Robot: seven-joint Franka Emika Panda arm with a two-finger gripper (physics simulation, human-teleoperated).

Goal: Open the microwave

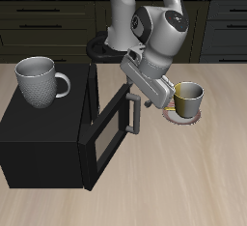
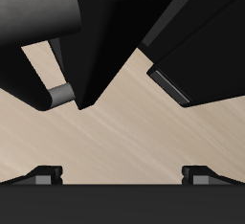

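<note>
Plainly, the microwave sits at the left side of the table, a big black box with its door swung partly out at an angle, so a dark gap shows between door and body. What lies inside cannot be made out; the opening is all shadow. On the door's outer face the grey bar handle stands upright, with the greyish window below and beside it.

A grey mug stands upright on the microwave's top, toward its far edge, handle pointing toward the arm. A second, yellowish mug stands on a small round plate on the table, just beyond the arm from the microwave. Both mugs look hollow and pale grey inside.

The gripper hangs close beside the handle, between the door and the yellowish mug; whether it touches the bar cannot be told from the exterior view. In the wrist view its fingertips sit wide apart with bare wood between them, gripping nothing, and the handle's grey end shows well ahead of them against the black door.

Dark cabinets with drawers run along the far side behind the table.
</note>
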